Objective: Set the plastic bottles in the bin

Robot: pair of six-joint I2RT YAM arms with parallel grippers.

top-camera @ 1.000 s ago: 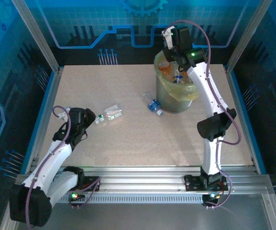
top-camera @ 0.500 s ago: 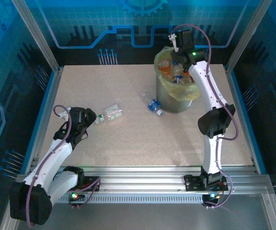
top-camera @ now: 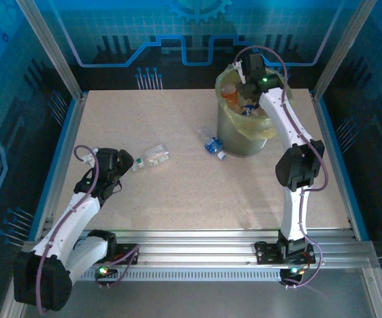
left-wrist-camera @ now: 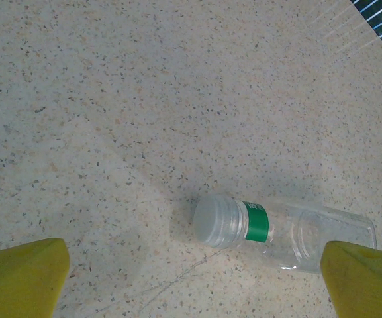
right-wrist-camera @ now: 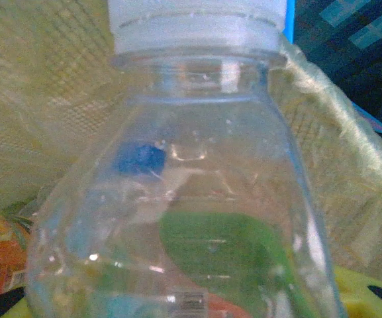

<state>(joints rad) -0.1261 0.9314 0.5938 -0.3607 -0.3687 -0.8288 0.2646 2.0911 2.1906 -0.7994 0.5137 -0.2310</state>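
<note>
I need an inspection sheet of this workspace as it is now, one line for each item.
Surface: speckled beige table.
Job's things: bin holds several bottles; green-banded bottle and blue-label bottle lie outside it.
Clutter: nothing seen.
Grippers: left gripper open near the green-banded bottle; right gripper above the bin, shut on a clear bottle.
Cables: purple cables loop along both arms.
Surroundings: blue panels, metal frame.

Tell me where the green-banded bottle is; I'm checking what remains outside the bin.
In the top view, the green-banded bottle lies on the table, left of centre, just beyond the open left tool and well left of the bin.
</note>
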